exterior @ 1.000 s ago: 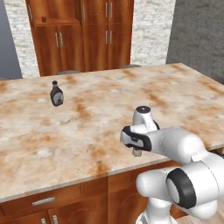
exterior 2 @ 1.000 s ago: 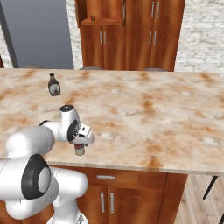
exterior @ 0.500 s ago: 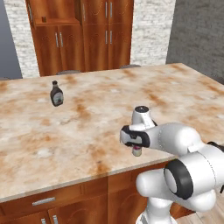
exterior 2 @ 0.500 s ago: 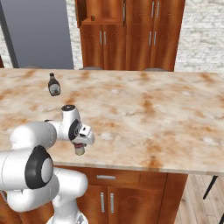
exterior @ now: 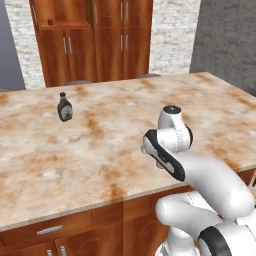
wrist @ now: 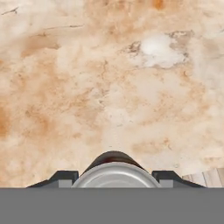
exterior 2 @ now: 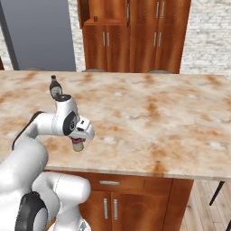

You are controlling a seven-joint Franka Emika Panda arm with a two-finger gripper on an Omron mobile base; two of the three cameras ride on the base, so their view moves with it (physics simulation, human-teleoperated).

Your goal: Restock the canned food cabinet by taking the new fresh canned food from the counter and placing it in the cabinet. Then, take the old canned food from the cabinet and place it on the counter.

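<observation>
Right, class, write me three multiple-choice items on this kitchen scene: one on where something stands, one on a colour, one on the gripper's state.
1. Where does the dark bottle stand?
A. on the counter
B. on the floor
C. inside the cabinet

2. What colour is the cabinet's wood?
A. white
B. reddish-brown
C. black

3. What is the gripper doing?
A. hanging open over the bottle
B. shut on the can
C. gripping a cabinet handle

Answers: 1 A, the bottle stands upright on the stone slab; 2 B, the doors behind the island are reddish-brown; 3 B, the can sits between the fingers, its metal top close under the hand camera.
</observation>
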